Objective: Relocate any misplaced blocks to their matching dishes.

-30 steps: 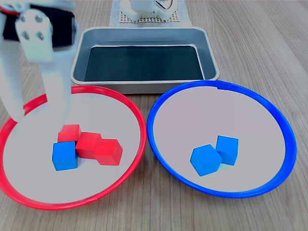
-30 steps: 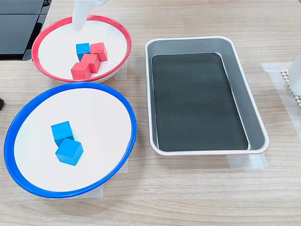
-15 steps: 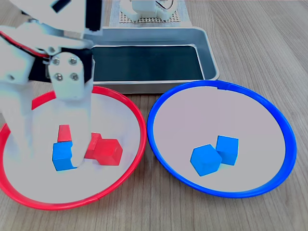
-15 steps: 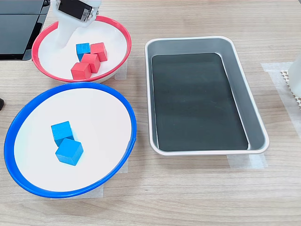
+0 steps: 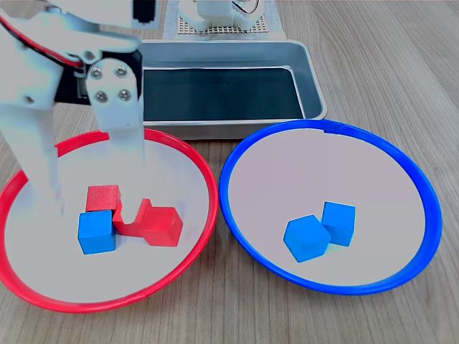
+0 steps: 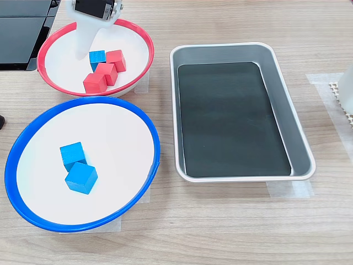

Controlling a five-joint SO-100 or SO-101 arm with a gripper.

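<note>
Step in hand: blue cube (image 5: 96, 232) misplaced in red dish (image 5: 188, 156), lying at 9 o'clock of red cubes (image 5: 159, 224). Pincer (image 5: 90, 208) spread wide, empty, straddling cluster. Next: closing on blue cube alone, carry to blue dish (image 5: 401, 154).

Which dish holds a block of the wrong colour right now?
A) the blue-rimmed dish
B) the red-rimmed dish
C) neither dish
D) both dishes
B: in the first exterior view a blue cube sits among red cubes in the red-rimmed dish, while the blue-rimmed dish holds only two blue cubes.
</note>
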